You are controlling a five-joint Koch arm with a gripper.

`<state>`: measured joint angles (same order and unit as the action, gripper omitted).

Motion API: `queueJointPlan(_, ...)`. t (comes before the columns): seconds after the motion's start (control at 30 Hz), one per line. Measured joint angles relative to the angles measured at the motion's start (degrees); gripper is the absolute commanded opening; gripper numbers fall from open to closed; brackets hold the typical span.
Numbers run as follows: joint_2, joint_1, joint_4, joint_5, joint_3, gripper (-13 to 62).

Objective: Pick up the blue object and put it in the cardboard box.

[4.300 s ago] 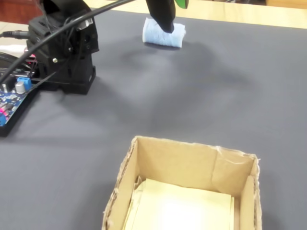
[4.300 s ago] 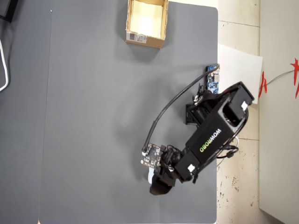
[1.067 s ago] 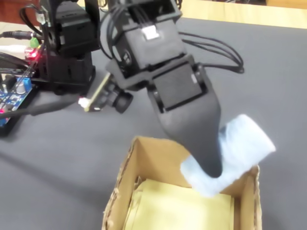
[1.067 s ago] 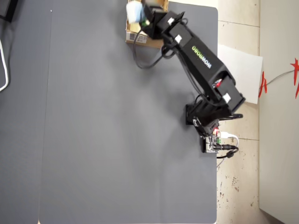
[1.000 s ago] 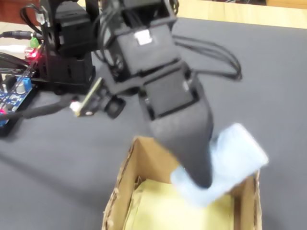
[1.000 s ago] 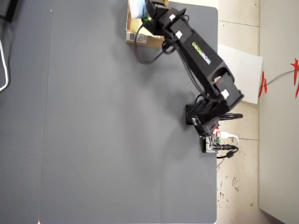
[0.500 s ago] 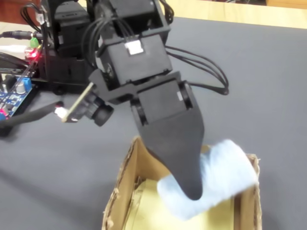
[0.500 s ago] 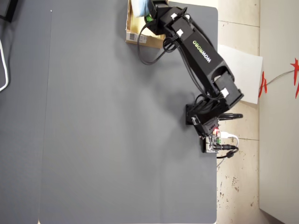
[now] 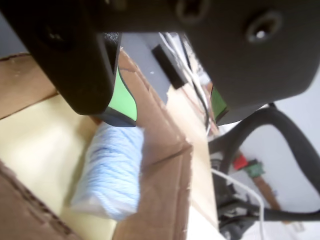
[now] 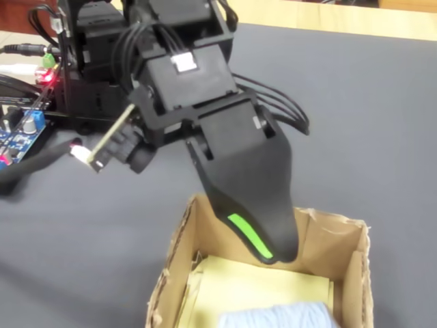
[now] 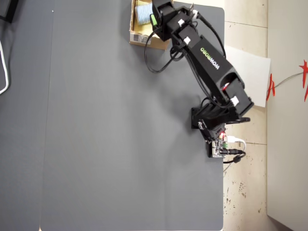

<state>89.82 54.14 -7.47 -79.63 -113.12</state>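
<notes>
Tool (image 9: 172, 117) jaws stand apart above the cardboard box (image 10: 345, 273), their green-lined inner faces showing in the wrist view, and they grip nothing. Just below them the blue object (image 9: 112, 170) lies free on the pale floor of the box, a ribbed, pale-blue roll resting against one inner wall; in the fixed view only its top edge (image 10: 276, 318) shows at the bottom of the picture, and from overhead it appears as a light patch (image 11: 143, 12) inside the open box (image 11: 136, 36). The box holds that roll alone on its pale yellow lining, and its tan walls are ragged along the rim. A white label (image 11: 140, 38) sits on the outer side of the box that faces down in the overhead view; its print is too small to read. The black arm (image 11: 207, 57) reaches from its base (image 11: 211, 120) to the box and carries green lettering that reads WOWROBO. The box and arm stand on a dark grey surface (image 11: 120, 144), with a small blue circuit board (image 10: 17, 137) beside the base.
</notes>
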Motion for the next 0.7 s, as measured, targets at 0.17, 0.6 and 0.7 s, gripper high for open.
queueJointPlan(0.17,4.8,-3.6,5.6,-3.5,-6.2,29.4)
queueJointPlan(0.6,22.7,-17.3,11.4,-6.2,-22.5,29.9)
queueJointPlan(0.7,25.9,-21.4,12.0,-6.3,-26.0,29.9)
